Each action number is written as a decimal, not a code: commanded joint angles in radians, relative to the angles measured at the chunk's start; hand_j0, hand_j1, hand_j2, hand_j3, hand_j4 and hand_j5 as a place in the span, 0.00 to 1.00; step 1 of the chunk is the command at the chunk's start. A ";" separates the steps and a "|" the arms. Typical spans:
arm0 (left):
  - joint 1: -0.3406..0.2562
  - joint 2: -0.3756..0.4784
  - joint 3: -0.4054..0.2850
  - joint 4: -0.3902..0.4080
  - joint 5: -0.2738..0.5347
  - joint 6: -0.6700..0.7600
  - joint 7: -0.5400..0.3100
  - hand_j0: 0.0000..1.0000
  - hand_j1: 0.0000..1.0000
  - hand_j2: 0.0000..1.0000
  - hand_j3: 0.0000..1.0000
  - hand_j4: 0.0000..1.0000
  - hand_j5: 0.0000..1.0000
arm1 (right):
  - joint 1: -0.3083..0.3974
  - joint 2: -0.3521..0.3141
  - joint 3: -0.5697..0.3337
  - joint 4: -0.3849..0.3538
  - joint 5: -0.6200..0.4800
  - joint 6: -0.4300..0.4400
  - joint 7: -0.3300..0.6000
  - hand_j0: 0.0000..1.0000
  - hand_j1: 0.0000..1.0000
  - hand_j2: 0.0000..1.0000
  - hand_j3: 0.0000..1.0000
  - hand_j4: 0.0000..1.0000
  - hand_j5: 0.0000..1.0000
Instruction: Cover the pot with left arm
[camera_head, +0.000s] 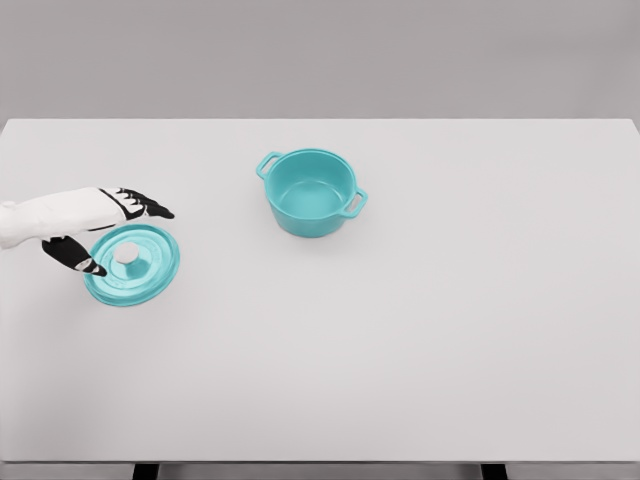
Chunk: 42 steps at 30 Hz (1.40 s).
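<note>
Operator: Report the position of the task items, using the pot as reference.

Technician: The teal pot (312, 193) stands upright and uncovered on the white table (400, 350), with one handle toward its far left and one toward its near right. The teal lid (135, 266) lies well apart from the pot, to its left and nearer the camera. The lid appears slightly tilted, and whether it rests flat on the table cannot be confirmed. Its grey knob (126, 253) faces up.

Operator: State of the left hand?

Technician: The left hand (100, 228) is at the lid's far-left edge. The fingers (150, 208) are spread, extending past the lid's far rim, and the thumb (78, 256) lies over the lid's left part, just beside the knob. The hand brackets the knob but is not pinching it. Contact with the lid cannot be confirmed. The right arm is not in view.

Operator: Which step is in hand?

Technician: By judgement, the grasp approach. The lid is not yet secured and the pot is still open.

Operator: Requirements for the next move?

Technician: Close the fingers and thumb on the knob or rim. Then lift the lid, carry it rightward and away toward the pot, centre it over the opening and lower it level.
</note>
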 joint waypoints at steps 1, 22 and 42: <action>0.002 -0.005 0.001 0.000 0.005 0.002 0.000 1.00 1.00 1.00 1.00 1.00 1.00 | 0.000 0.000 0.000 -0.001 0.001 0.000 0.000 1.00 1.00 1.00 1.00 1.00 1.00; -0.009 -0.059 0.001 0.080 -0.030 0.002 -0.002 1.00 1.00 1.00 1.00 1.00 1.00 | 0.000 0.000 0.000 0.001 0.001 0.000 0.000 1.00 1.00 1.00 1.00 1.00 1.00; -0.012 -0.068 -0.001 0.102 -0.052 0.002 -0.003 1.00 1.00 1.00 1.00 1.00 1.00 | 0.000 0.000 0.000 -0.001 0.001 0.000 0.000 1.00 1.00 1.00 1.00 1.00 1.00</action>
